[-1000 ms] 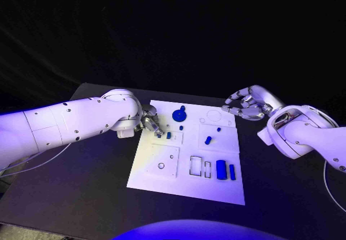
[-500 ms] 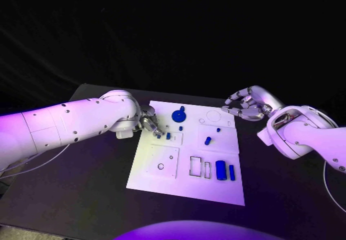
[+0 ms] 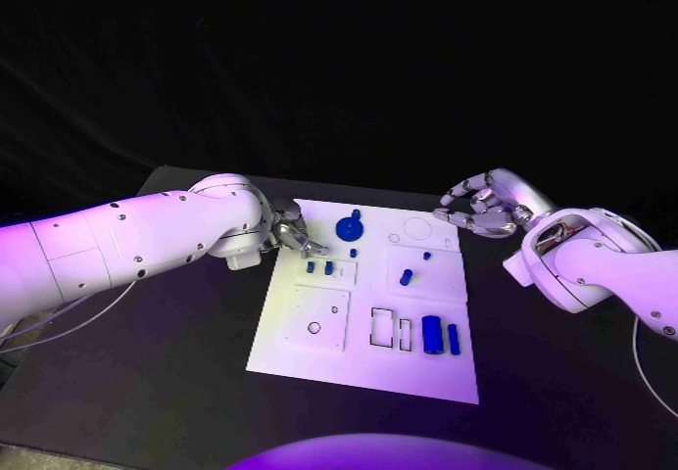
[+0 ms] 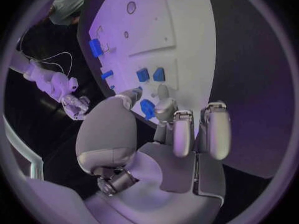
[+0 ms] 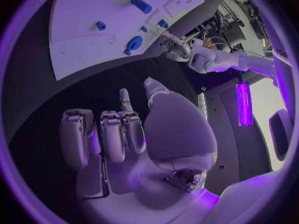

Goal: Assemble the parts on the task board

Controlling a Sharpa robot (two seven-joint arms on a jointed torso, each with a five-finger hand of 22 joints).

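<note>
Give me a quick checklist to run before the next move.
1. Left hand empty over the board's far left corner: cannot tell; a blue part shows between its fingertips.
2. Two small blue parts beside that hand lie free: ok.
3. Right hand off the board, fingers curled, holding nothing: ok.
4. Blue disc untouched: ok.
5. Slots near the front edge: two outlines unfilled, not ok.

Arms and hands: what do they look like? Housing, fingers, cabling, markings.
Both arms are smooth white shells dotted with small dark screw holes; the left arm trails a thin pale cable below it. The right arm has a dark recess at its wrist. The left hand and right hand are silver, with segmented fingers and rounded palm housings. No lettering can be made out.
</note>
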